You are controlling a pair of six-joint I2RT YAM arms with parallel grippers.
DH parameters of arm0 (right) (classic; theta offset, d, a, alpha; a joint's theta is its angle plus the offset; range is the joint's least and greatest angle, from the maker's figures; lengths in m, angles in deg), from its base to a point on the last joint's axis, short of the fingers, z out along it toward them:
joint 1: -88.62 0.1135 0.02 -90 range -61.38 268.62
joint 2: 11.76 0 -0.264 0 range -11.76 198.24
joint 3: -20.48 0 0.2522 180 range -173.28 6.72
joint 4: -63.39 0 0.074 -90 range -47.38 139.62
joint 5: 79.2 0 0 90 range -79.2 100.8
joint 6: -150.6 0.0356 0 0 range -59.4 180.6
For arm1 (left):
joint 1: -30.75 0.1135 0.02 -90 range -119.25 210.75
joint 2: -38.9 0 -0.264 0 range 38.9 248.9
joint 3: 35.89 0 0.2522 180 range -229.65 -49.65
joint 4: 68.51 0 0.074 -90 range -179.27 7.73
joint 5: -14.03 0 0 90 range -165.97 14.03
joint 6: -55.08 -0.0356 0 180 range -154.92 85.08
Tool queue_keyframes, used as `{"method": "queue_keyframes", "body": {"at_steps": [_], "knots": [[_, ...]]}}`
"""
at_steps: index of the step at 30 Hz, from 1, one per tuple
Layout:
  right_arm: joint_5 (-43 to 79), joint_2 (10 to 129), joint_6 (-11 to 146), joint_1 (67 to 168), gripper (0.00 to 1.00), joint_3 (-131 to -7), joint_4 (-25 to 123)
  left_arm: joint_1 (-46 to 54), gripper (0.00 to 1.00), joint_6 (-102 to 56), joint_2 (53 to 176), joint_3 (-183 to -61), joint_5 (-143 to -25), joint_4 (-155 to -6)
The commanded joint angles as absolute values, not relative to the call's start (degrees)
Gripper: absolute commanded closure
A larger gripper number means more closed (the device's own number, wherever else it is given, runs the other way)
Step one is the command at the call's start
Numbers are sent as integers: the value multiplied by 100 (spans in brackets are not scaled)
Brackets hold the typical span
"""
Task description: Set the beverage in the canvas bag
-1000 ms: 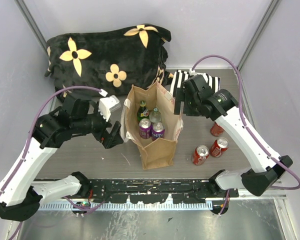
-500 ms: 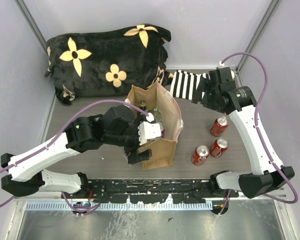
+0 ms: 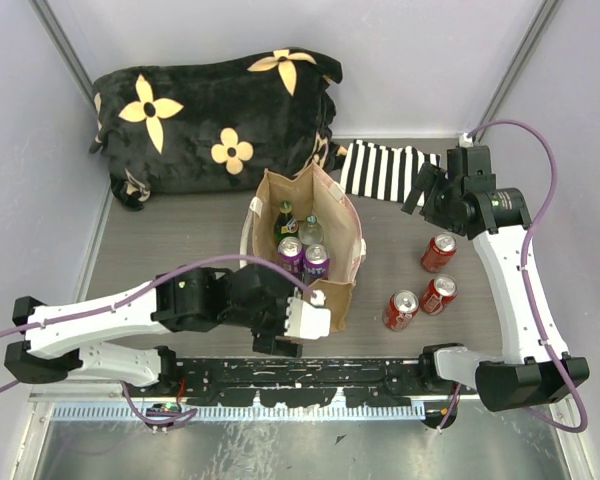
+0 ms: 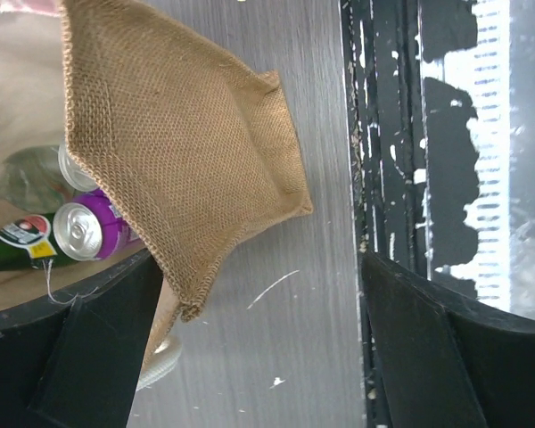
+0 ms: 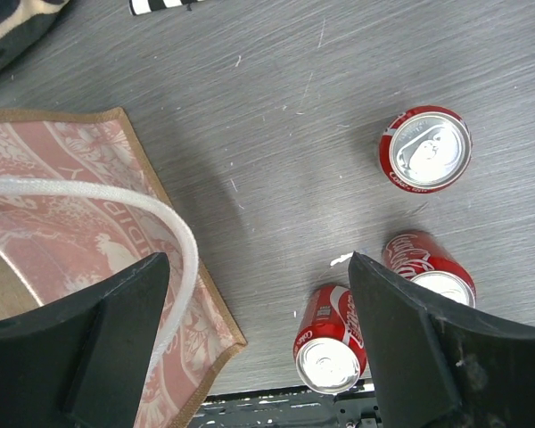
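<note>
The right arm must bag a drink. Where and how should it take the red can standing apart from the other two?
Best grip the lone red can across its round side wall, descending from above: it stands upright, lid up, with room on every side.

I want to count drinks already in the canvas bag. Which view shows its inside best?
Top external: it looks down into the canvas bag, showing two bottles and two purple cans. Left wrist glimpses some; right wrist shows only lining.
</note>
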State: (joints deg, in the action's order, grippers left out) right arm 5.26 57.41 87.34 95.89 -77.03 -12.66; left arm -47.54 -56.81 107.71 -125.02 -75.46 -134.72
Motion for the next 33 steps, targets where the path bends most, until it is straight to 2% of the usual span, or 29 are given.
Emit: {"method": "queue_keyframes", "body": {"at_steps": [1, 18, 33], "knots": [[823, 5561, 8600, 9445, 13, -7536, -915, -5181, 2, -6565, 10369, -12155, -7082, -13191], [946, 5737, 8457, 9059, 14, -7340, -840, -6341, 2, -8426, 9865, -10845, -6490, -12756], [1176, 6541, 7579, 8040, 13, -7446, -1240, -6453, 2, -9104, 9809, -10348, -6232, -12605]]}}
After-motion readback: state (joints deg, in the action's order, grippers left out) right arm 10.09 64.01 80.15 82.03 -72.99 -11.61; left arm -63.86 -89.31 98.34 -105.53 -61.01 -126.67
